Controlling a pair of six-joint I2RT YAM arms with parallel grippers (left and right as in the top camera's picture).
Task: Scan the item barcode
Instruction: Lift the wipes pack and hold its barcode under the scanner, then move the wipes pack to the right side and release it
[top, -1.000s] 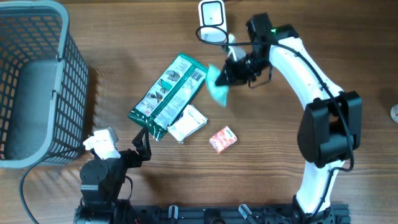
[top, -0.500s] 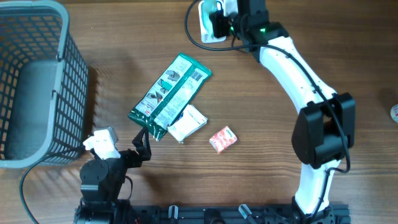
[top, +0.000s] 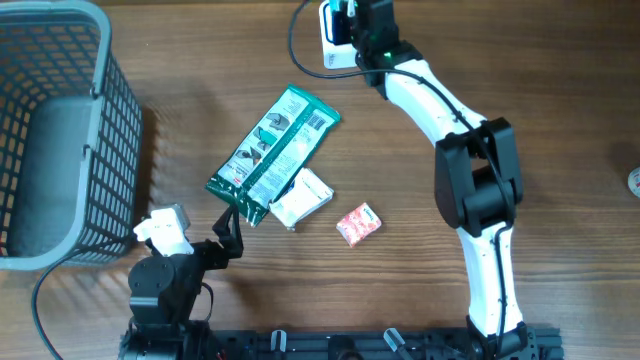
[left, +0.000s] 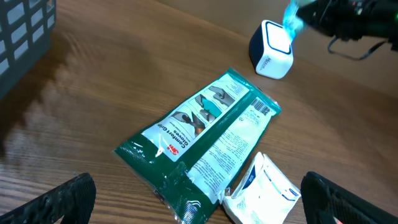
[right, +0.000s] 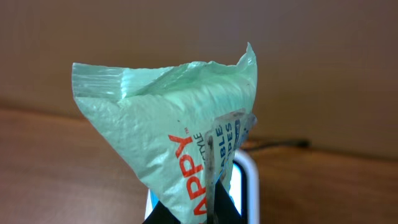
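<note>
Wooden table (top: 560, 90): right gripper (top: 357, 20) holds mint packet (right: 168, 143) over white scanner (left: 272, 48)

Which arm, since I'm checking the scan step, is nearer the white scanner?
Right. The right gripper holds the light green packet just over the scanner at the far side; the left gripper sits open at the near side, by the green glove pack.

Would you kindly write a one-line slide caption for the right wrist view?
Right gripper pinches a pale green packet, the white scanner showing just behind it.
</note>
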